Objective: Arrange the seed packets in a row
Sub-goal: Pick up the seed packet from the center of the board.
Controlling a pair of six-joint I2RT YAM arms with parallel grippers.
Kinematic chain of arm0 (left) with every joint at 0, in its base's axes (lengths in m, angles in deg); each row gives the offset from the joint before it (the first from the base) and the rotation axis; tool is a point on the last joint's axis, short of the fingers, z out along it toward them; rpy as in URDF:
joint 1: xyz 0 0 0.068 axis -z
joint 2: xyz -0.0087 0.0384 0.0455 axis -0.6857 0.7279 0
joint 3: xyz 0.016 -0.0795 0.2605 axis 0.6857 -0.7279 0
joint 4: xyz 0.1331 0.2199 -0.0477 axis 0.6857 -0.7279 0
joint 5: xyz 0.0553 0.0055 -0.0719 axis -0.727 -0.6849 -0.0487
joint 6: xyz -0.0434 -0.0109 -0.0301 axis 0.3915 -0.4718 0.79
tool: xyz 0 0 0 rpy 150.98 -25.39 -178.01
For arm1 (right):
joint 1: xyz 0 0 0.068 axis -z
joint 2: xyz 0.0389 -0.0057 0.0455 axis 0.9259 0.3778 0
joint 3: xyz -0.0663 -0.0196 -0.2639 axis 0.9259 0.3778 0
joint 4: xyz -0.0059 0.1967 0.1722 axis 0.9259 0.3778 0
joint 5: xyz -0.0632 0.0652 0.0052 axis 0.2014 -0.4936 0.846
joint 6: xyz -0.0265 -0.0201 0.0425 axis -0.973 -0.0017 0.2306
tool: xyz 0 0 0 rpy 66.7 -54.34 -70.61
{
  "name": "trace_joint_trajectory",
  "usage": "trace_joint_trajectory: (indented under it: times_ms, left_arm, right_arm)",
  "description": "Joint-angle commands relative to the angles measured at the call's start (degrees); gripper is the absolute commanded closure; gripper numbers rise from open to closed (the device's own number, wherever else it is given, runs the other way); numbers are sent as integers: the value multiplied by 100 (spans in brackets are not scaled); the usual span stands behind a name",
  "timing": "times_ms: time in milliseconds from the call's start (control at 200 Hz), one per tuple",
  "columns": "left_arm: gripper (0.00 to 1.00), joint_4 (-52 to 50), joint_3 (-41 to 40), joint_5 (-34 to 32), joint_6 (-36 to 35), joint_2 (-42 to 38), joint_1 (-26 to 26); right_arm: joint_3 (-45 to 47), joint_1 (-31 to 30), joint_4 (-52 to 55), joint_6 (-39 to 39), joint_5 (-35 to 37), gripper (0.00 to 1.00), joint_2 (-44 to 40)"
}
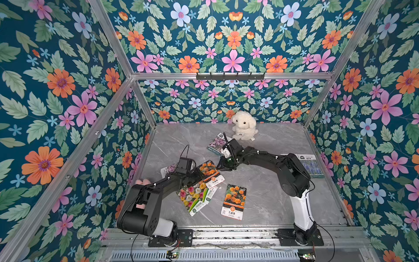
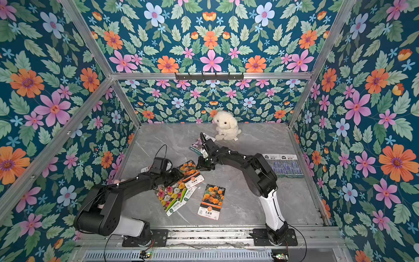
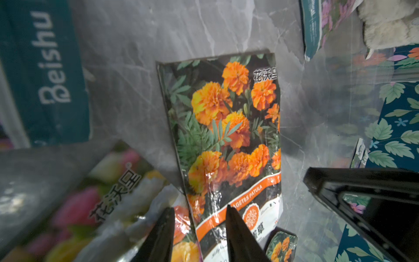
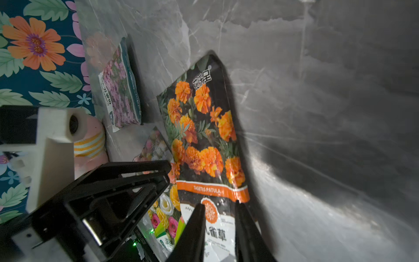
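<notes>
Orange marigold packet point(image 1: 210, 173) near the table point(image 1: 267, 204) middle, lapping a multicolour packet point(image 1: 191, 196): pick-up step
Left gripper point(image 3: 199, 207) and right gripper point(image 4: 219, 204) both over its label end, jaws narrow, seemingly not yet pinched; next needs one firm nip, lift clear

The middle marigold packet point(image 3: 226, 127) reads "花沃里" at its top corner and "TAGETES PATULA" on its orange band, the near marigold packet point(image 1: 234, 202) reads "孔雀草", the multicolour packet point(image 3: 108, 199) also shows "花沃里", and a teal-banded packet point(image 3: 45, 74) says "Beishu".
</notes>
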State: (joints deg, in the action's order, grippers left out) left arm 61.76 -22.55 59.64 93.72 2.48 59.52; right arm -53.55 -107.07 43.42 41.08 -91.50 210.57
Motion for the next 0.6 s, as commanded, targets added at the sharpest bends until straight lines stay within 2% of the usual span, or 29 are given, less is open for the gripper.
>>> trace_joint_trajectory:
  times_ms: [0, 270, 425, 515, 595]
  left_arm:
    - [59, 168, -31, 35, 95, 42, 0]
    - [60, 345, -89, 158, 191, 103, 0]
    - [61, 958, -79, 663, 334, 152, -6]
    - [65, 1134, 7, 836, 364, 166, 0]
    - [73, 1130, 72, 843, 322, 150, -6]
  right_arm:
    - [-152, -15, 199, -71, -135, 73, 157]
    - [-208, -15, 421, -100, -143, 74, 484]
    - [-176, -19, 420, -69, -177, 74, 556]
    - [-140, -17, 385, -43, -188, 74, 539]
    - [-127, -12, 344, -21, -158, 74, 453]
